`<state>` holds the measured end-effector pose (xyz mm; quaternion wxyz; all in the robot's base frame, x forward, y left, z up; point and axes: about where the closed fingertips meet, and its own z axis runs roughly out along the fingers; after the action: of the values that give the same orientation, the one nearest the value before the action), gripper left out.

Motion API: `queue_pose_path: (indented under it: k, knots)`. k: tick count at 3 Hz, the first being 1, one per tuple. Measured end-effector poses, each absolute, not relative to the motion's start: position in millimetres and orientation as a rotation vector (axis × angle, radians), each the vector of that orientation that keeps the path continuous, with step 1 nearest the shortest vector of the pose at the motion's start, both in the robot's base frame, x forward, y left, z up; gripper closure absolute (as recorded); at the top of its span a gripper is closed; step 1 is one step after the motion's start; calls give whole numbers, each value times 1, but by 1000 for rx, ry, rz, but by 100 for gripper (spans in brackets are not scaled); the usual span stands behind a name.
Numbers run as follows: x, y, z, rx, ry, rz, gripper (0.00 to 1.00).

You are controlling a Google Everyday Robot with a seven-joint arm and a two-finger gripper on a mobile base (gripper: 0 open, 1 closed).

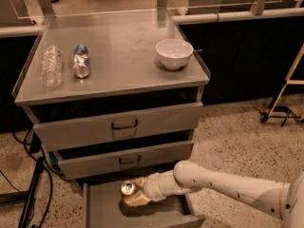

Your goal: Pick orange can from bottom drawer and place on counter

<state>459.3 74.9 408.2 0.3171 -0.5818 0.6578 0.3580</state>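
Note:
The bottom drawer [156, 216] is pulled open at the foot of the cabinet. Over its left half, my gripper [134, 195] reaches in from the right on a white arm and is shut on the orange can [127, 188]. The can's silver top faces up and left, and its body is mostly hidden by the tan fingers [138, 199]. It hangs just above the drawer floor, under the front of the middle drawer. The counter [121, 72] is the steel top of the cabinet, well above the gripper.
On the counter lie a clear plastic bottle [51, 65] and a blue-and-silver can [81, 61] at the left, and a white bowl [174, 53] stands at the right. Two upper drawers [124, 126] stick out slightly. Cables [33, 189] hang left; a wheeled frame [284, 96] stands right.

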Motion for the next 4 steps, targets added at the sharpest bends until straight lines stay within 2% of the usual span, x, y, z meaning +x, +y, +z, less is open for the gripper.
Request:
queue_pose_path:
  k: [2,3,4]
  knots:
    - [457,93,459,-1566,1677,968,100]
    - [463,108,528,-1640,1643,919,100]
    - [463,107,531,-1627,1647,912,100]
